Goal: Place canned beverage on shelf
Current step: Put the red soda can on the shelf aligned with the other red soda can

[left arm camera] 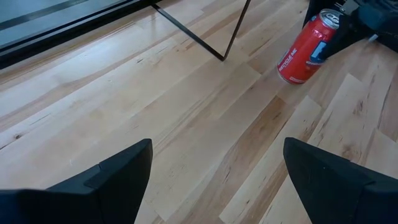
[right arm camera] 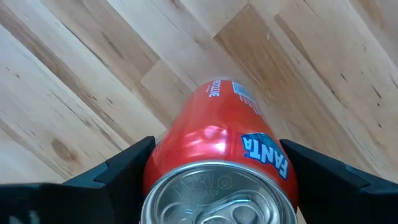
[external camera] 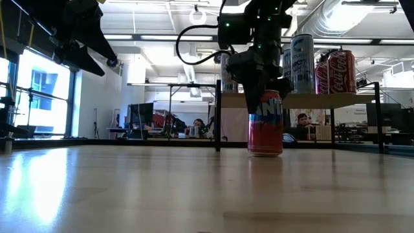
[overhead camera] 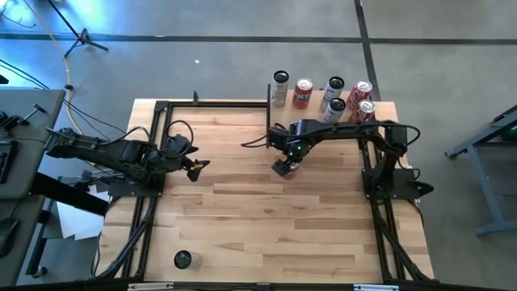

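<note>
Near the middle of the table (overhead camera: 242,226), just in front of the shelf (external camera: 323,99), a red Fanta can (external camera: 266,126) stands upright on the wood, and the right gripper (overhead camera: 284,166) hangs over it from above with a finger on each side of the upper body. From the right wrist view the dark fingers (right arm camera: 124,168) flank the can near its shoulder with the jaws at a middling spread, close to the wall; whether they press it cannot be told. The can is a thin-walled aluminium cylinder: smooth, glossy and likely slippery. If full it would be fairly heavy and stiff; if empty, light and easily dented. A hold across the straight wall just below the rim, square to the axis, seems best, firm enough not to slide yet not crushing. Six other cans (overhead camera: 334,94) already crowd the shelf, so the free room there is narrow. The left gripper (overhead camera: 194,166) waits at the left side, jaws wide and empty.
</note>
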Available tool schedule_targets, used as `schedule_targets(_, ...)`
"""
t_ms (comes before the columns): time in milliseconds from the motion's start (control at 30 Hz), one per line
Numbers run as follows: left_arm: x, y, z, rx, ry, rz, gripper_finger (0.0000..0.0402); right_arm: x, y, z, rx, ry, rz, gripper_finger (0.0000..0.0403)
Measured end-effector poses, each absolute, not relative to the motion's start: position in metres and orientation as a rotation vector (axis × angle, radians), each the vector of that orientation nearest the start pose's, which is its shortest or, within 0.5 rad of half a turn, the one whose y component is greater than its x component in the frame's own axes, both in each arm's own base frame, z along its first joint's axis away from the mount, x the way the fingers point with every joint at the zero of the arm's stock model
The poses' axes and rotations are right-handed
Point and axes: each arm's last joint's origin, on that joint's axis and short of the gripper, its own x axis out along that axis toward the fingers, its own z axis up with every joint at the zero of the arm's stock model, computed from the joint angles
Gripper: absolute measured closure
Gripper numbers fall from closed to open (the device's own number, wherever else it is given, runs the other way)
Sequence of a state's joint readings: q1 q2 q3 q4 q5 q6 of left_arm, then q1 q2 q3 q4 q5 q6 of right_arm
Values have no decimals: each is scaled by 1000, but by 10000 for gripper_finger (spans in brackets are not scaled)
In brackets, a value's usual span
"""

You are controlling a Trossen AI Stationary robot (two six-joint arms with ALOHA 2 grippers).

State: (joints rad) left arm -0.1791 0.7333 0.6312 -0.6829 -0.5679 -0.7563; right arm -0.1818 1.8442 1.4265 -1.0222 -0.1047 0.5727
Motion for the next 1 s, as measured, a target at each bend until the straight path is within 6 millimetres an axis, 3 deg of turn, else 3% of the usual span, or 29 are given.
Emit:
schedule_targets(333, 139, -9, 250, -425, 550, 616, 64, 349, -53, 215, 677, 1348, -593, 11)
schedule_targets(500, 139, -9, 250, -425, 550, 616, 64, 351, -45, 221, 707, 1315, -659, 7)
schedule_targets(700, 139, -9, 250, -425, 550, 617, 64, 346, -12, 238, 660, 1342, -783, 4)
schedule_targets(1000, 139, -9, 250, -425, 549, 617, 64, 335, 53, 253, 543, 1075, -957, 4)
